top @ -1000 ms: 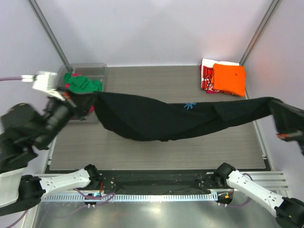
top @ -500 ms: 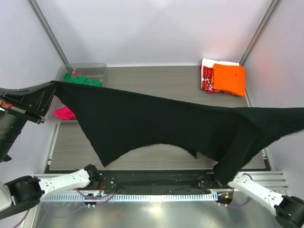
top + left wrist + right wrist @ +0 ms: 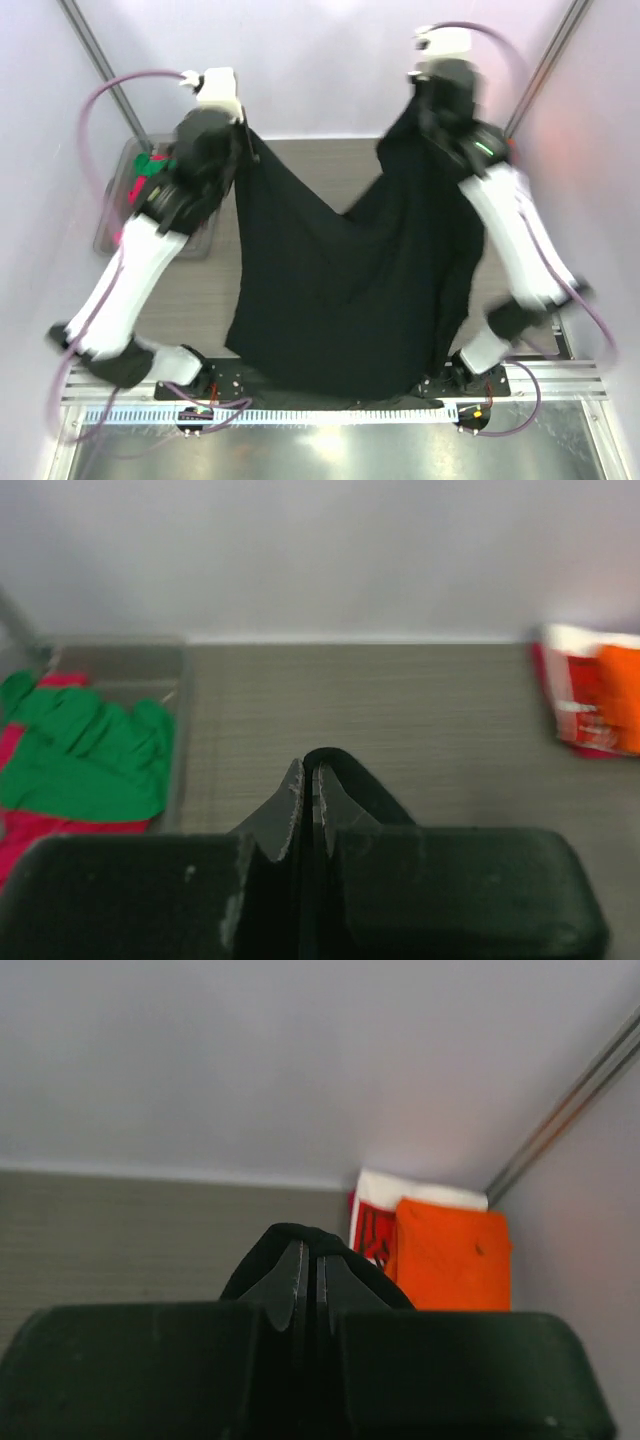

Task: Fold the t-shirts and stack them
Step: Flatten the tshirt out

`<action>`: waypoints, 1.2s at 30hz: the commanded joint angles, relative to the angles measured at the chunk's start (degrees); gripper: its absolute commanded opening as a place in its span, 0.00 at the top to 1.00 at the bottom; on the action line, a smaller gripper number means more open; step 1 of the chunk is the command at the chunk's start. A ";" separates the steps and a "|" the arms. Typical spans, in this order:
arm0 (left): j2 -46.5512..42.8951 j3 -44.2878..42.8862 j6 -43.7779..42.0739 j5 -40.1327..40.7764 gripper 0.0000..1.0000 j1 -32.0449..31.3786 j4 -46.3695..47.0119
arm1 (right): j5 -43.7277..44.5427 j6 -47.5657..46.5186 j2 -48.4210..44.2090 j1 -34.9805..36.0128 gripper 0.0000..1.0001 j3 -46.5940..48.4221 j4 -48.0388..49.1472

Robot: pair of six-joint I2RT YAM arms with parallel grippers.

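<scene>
Our left gripper (image 3: 311, 785) and right gripper (image 3: 308, 1258) are pinched shut on the black shirt (image 3: 340, 290) hanging beneath them; we should lower both evenly so it lands flat.

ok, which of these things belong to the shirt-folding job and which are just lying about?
Job: black t-shirt, gripped by left gripper and right gripper; orange t-shirt; red-and-white t-shirt; green t-shirt; magenta t-shirt.
Lying about: clear plastic bin.

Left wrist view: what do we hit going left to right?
green tee → black tee, pinched in the shut left hand → red-and-white tee → orange tee
</scene>
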State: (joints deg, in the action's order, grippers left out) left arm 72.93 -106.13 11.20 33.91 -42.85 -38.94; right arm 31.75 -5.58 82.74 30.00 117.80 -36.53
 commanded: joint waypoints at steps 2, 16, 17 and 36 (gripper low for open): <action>14.31 0.14 12.34 -10.44 1.00 20.68 -2.19 | -1.17 1.28 23.56 -7.93 0.99 9.69 -2.40; 35.01 0.36 20.79 -21.25 0.26 29.85 -7.21 | -8.79 14.10 30.04 -9.78 0.00 -4.04 2.95; 33.44 1.70 20.79 -21.17 0.26 29.67 -7.12 | -9.42 15.50 26.63 -9.70 0.00 -9.11 2.96; 35.79 30.63 24.74 -30.31 0.32 27.64 10.28 | -26.82 27.56 32.21 -19.45 0.00 -32.11 1.30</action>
State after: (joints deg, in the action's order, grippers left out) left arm 108.20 -75.35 34.63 5.10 -15.35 -33.19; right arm 6.98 20.16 114.59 10.61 83.35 -34.96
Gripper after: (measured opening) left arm 0.685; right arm 0.996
